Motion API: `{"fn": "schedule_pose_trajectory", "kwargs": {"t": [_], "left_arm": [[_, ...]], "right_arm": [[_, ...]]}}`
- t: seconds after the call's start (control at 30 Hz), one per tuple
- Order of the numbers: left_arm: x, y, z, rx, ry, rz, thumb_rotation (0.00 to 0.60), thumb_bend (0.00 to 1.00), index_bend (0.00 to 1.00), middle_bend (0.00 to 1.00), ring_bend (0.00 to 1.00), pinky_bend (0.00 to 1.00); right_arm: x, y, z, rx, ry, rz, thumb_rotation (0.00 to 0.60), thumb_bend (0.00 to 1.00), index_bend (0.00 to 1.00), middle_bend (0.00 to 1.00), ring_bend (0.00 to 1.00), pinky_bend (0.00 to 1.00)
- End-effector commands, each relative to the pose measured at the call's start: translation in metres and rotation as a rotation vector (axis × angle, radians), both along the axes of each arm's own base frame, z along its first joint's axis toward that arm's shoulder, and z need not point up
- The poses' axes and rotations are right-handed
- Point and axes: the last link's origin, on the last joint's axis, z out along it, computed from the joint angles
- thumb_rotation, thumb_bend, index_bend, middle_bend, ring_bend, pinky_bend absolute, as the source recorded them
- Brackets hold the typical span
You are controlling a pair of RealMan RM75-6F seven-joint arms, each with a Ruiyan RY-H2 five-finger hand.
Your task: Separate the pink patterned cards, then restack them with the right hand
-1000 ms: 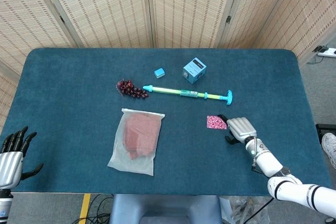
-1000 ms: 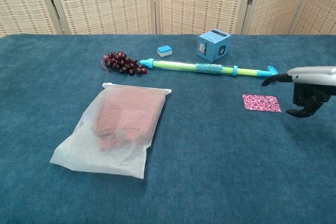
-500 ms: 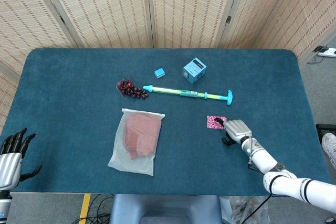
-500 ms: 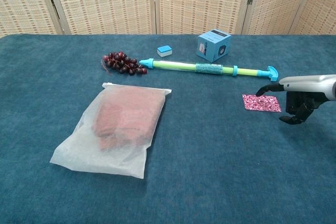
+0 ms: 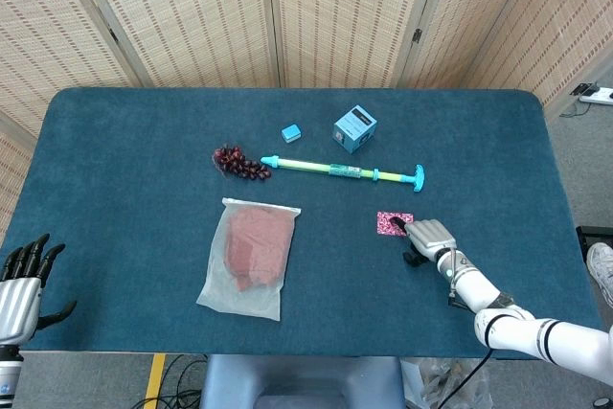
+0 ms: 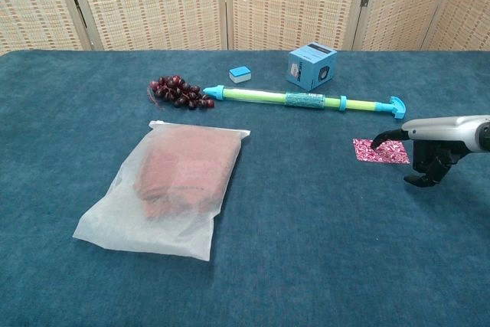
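Your right hand (image 6: 434,140) is now lower and further left, one dark fingertip (image 6: 376,142) touching the pink patterned cards (image 6: 380,151).

Bagged reddish cloth (image 5: 249,256), grapes (image 5: 238,162), green-blue pump (image 5: 345,170), blue box (image 5: 353,127), small blue block (image 5: 291,132) on the teal table (image 5: 124,160)

A wide table covered in dark teal felt-like cloth (image 5: 124,150) fills the scene under even, soft light. Behind it stands a folding screen of woven beige reed panels (image 5: 335,16) in pale wooden frames — its hinged sections angle around the table's far side. Grey floor (image 5: 584,155) shows at right, with a white power strip (image 5: 596,95).
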Motion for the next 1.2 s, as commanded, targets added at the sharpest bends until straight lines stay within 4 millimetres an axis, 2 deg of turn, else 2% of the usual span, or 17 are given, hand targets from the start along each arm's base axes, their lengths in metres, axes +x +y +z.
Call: {"fn": "schedule_pose_trajectory", "kwargs": {"t": [0.03, 0.5, 0.7, 1.03, 1.2], "left_arm": [[0.0, 0.001, -0.001, 0.0, 0.002, -0.001, 0.6, 0.23, 0.16, 0.03, 0.02, 0.09], [0.0, 0.008, -0.006, -0.011, 0.02, -0.005, 0.6, 0.23, 0.16, 0.03, 0.02, 0.09], [0.001, 0.008, -0.007, -0.011, 0.013, -0.011, 0.6, 0.23, 0.16, 0.03, 0.02, 0.09], [0.0, 0.005, -0.004, -0.003, 0.013, -0.006, 0.6, 0.23, 0.16, 0.03, 0.02, 0.09], [0.0, 0.004, -0.005, -0.005, 0.019, -0.009, 0.6, 0.23, 0.16, 0.03, 0.02, 0.09]], "right_arm": [[0.001, 0.003, 0.0, 0.01, 0.003, 0.008, 0.6, 0.5, 0.1, 0.97, 1.0, 1.0], [0.008, 0.049, 0.01, 0.067, -0.002, 0.052, 0.6, 0.5, 0.12, 0.97, 1.0, 1.0], [0.01, 0.045, 0.018, 0.015, 0.002, 0.075, 0.6, 0.5, 0.12, 0.97, 1.0, 1.0], [0.003, 0.042, 0.006, 0.04, 0.025, 0.059, 0.6, 0.5, 0.12, 0.97, 1.0, 1.0], [0.003, 0.05, 0.004, 0.052, 0.026, 0.067, 0.6, 0.5, 0.12, 0.97, 1.0, 1.0]]}}
